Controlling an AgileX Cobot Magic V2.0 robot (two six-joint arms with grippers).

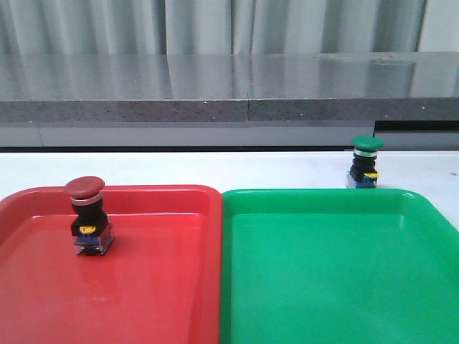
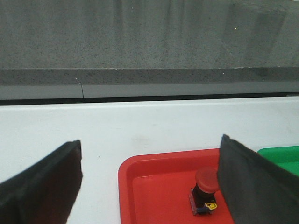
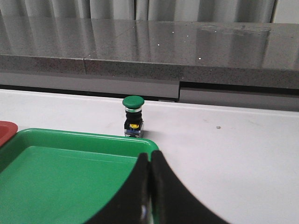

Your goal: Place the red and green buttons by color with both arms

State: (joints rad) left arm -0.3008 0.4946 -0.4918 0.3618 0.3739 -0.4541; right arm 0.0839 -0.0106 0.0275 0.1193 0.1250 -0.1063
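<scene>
Red is done, we think: the red button [image 1: 87, 215] stands upright inside the red tray [image 1: 165, 287], near its back edge, at about twelve o'clock from the tray's middle. The green button [image 1: 366, 162] is not home yet. It stands upright on the white table [image 1: 215, 168], just behind the far rim of the green tray [image 1: 337, 279], at about one o'clock from the tray's middle.

Our left gripper [image 2: 149, 182] has its fingers spread wide, holding nothing, and the red button sits below it, close to one finger. Our right gripper [image 3: 150, 186] has its fingers pressed together on nothing, with the green button ahead at twelve o'clock.

We guess the button is small, light and hard. Its smooth round cap may slip, and it is top-heavy, so a bump could tip it. We would spread the right fingers first, then pinch the black boxy body under the cap.
</scene>
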